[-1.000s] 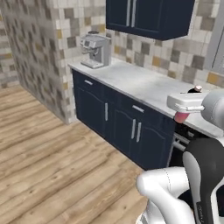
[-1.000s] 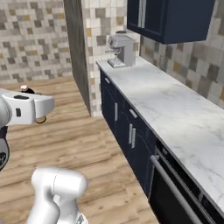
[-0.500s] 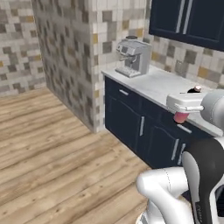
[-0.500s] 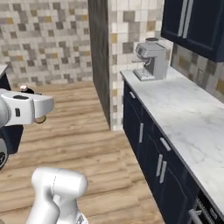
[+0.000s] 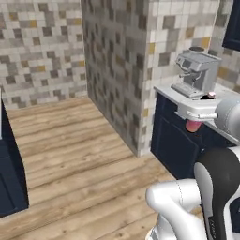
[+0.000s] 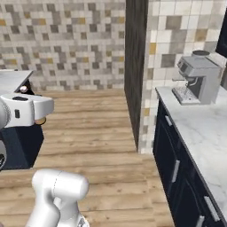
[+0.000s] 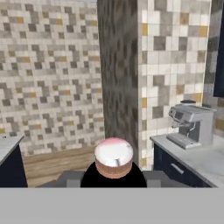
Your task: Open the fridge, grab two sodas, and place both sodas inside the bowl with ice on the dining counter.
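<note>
Tiled kitchen, one pink soda (image 7: pixel 113 156)

Silver coffee machine (image 5: pixel 197 73) on marble counter (image 6: pixel 201 137), beside tiled wall (image 5: pixel 117 70).

I can read no text, label, brand or number anywhere; the coffee machine (image 6: pixel 198 80) on the worktop (image 6: pixel 204 133) bears no legible marking.

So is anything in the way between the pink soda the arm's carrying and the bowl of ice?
Can't tell. The jaws are shut on the pink soda, but the views face a tiled wall corner and coffee machine; the bowl isn't visible.
</note>
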